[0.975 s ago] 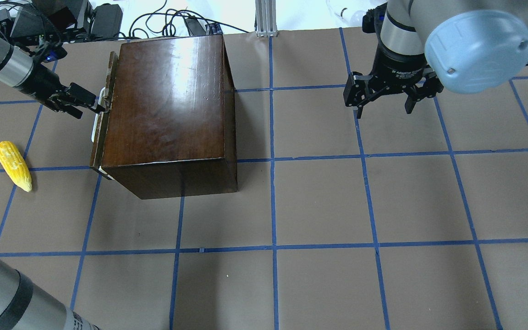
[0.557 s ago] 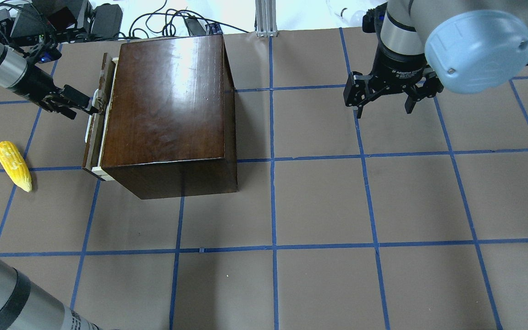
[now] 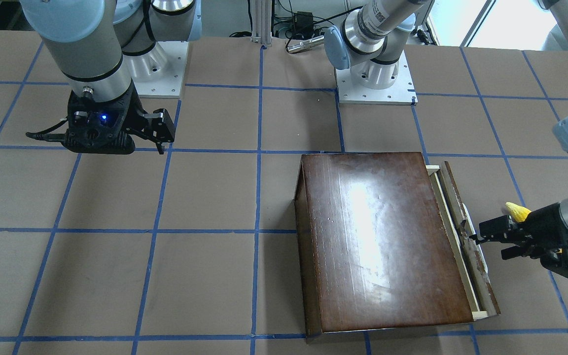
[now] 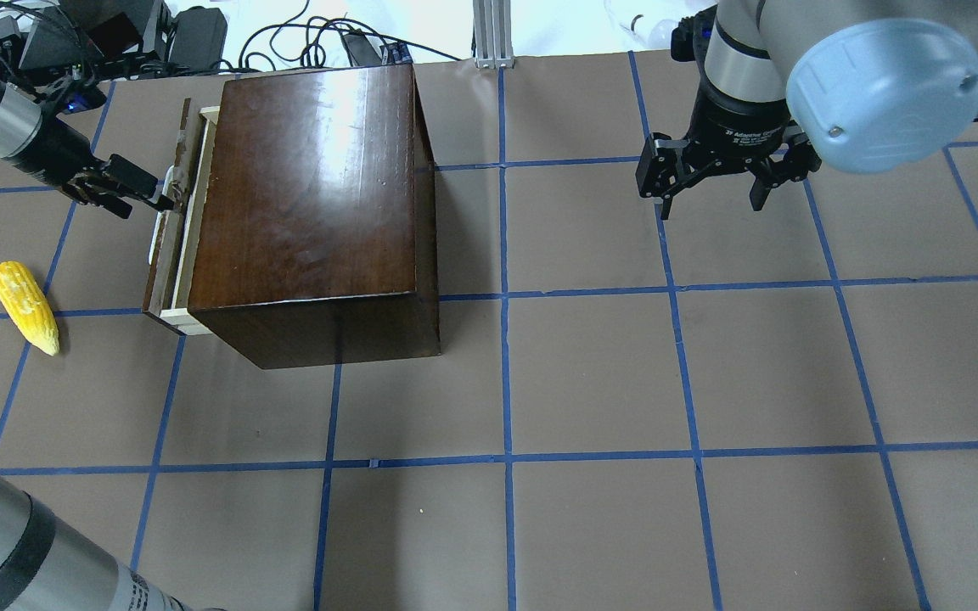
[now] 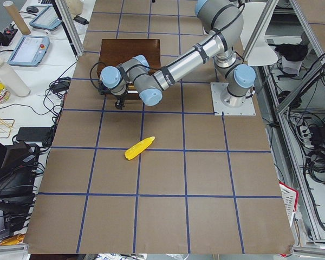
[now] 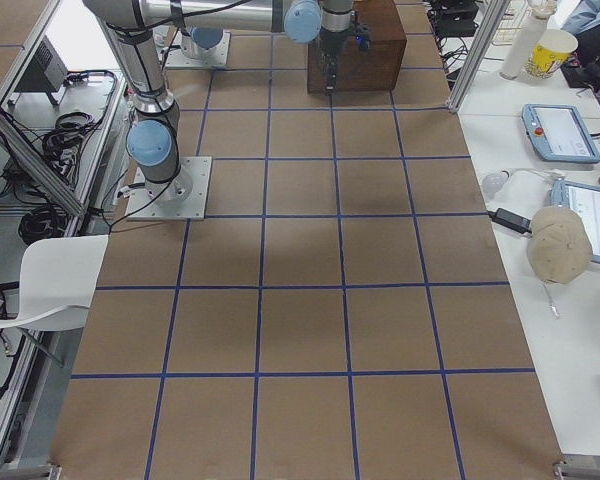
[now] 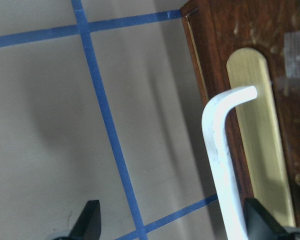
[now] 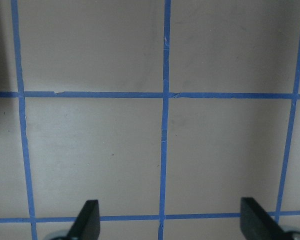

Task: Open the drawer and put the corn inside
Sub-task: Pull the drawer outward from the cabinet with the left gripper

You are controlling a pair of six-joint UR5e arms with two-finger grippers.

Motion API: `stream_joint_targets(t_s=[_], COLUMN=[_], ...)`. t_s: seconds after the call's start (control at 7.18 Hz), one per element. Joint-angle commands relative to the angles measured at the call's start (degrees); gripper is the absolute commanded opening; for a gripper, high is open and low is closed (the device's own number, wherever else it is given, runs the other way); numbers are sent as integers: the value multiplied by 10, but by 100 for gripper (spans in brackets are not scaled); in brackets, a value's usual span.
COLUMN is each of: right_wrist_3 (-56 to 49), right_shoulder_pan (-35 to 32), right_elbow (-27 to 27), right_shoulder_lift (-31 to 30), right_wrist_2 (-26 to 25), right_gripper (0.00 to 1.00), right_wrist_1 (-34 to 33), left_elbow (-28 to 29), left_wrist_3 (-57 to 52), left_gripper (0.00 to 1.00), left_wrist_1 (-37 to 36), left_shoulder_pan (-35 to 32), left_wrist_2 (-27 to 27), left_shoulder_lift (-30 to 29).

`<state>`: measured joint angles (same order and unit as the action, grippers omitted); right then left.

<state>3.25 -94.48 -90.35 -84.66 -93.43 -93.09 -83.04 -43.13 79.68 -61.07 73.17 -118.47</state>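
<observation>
A brown table (image 4: 591, 373) with a grid of blue tape fills the overhead view. A glossy dark box (image 4: 311, 170) stands in the upper left. Its drawer (image 4: 160, 271) sticks out a little from the box's left side, showing a pale wooden strip behind the dark front. The right gripper (image 4: 712, 206) hangs over bare table at upper right, fingers spread and holding nothing. The left gripper (image 4: 143, 202) reaches in from the left edge, fingers apart, with one fingertip hooked at the drawer's white handle (image 7: 217, 150). The corn (image 4: 25, 306) lies on the table at the left edge, below the left gripper and clear of the box.
</observation>
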Motion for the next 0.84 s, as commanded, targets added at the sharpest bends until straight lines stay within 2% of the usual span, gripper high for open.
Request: stream_joint_targets(t_s=[0.0, 0.7], right_wrist_3=[0, 0], right_shoulder_pan=[0, 0], right_elbow=[0, 0], right_shoulder_lift=[-1, 0], right_wrist_2=[0, 0], right_gripper=[100, 100], right_wrist_1=[0, 0], left_elbow=[1, 15], left_wrist_3=[-16, -47], left_gripper=[100, 99], left_wrist_1=[0, 0], left_shoulder_pan=[10, 23], left_wrist_2=[13, 30], left_shoulder_lift=[-3, -8])
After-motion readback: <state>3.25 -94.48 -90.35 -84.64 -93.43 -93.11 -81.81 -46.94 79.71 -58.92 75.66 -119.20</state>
